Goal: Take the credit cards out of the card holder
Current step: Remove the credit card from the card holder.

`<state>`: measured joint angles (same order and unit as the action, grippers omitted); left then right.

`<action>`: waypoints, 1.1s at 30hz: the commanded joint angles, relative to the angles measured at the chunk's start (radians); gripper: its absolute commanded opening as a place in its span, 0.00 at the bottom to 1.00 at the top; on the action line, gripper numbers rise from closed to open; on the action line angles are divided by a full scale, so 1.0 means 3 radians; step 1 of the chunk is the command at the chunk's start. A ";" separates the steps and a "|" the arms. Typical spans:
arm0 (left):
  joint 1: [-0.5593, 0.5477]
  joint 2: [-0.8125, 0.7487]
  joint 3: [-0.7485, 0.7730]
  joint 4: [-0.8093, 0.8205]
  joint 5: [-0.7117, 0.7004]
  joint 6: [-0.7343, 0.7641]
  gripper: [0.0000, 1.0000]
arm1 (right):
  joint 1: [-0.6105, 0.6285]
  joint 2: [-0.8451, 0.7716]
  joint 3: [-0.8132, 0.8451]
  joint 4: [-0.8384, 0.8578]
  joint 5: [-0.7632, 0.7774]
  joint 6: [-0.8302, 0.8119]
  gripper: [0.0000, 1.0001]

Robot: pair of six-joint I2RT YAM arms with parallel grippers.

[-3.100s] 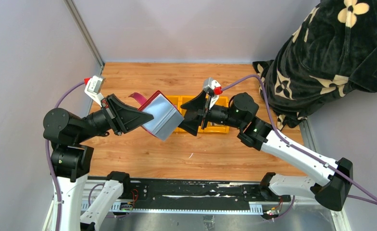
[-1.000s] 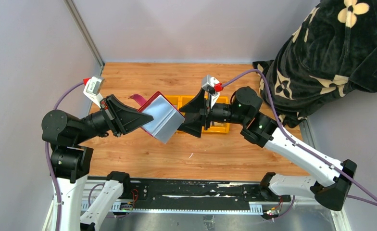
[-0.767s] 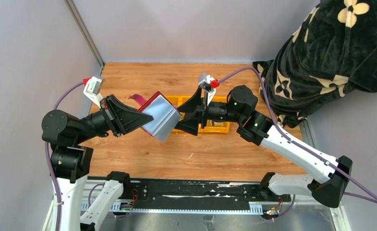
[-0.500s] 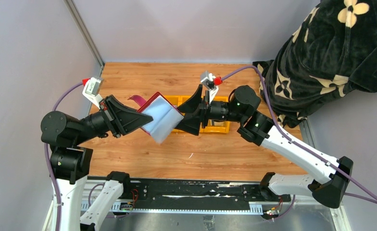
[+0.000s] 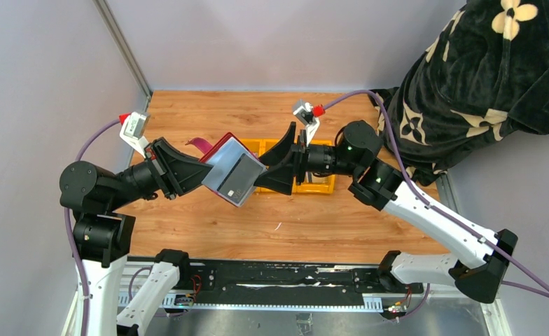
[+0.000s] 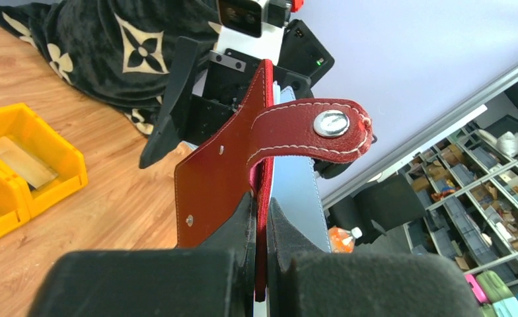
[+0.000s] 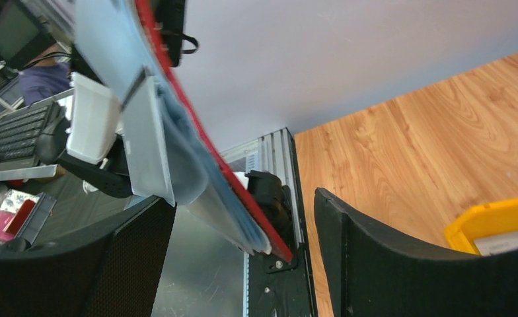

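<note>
My left gripper (image 5: 203,175) is shut on the maroon card holder (image 5: 230,175) and holds it in the air, grey sleeves facing up. A dark grey credit card (image 5: 238,183) shows inside the top sleeve. In the left wrist view the fingers (image 6: 261,211) pinch the holder's red cover (image 6: 217,178), and its tab with a snap (image 6: 309,129) curls over. My right gripper (image 5: 283,168) is open, with its fingers on either side of the holder's far edge (image 7: 197,172) and not touching it. A tan card (image 6: 15,158) lies in the yellow tray.
The yellow three-compartment tray (image 5: 325,187) sits on the wooden table behind the grippers. A black flowered blanket (image 5: 468,84) is heaped at the back right. Grey walls stand at the left and the back, and a black rail (image 5: 279,280) runs along the near edge.
The card holder's sleeve face now shows the dark card. The right gripper has shifted slightly around the holder's edge and stays open.
</note>
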<state>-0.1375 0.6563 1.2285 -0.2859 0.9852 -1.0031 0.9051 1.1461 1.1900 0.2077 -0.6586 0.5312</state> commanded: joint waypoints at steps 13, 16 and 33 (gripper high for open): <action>0.0024 0.0003 0.0012 0.0076 0.0081 -0.0074 0.00 | 0.0063 0.0080 0.0225 -0.0264 0.0008 -0.0123 0.78; 0.0024 0.0009 0.0007 0.0074 0.0099 -0.0109 0.00 | 0.0086 0.0190 0.0168 0.0293 -0.0364 0.0132 0.67; 0.0024 0.0116 0.0176 0.0016 -0.0021 0.0047 0.94 | 0.0097 -0.0043 -0.0080 0.0631 -0.0693 0.0539 0.00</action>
<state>-0.1375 0.6594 1.2320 -0.2634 0.9981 -1.0206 0.9169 1.1843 1.1713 0.3893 -0.8574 0.6781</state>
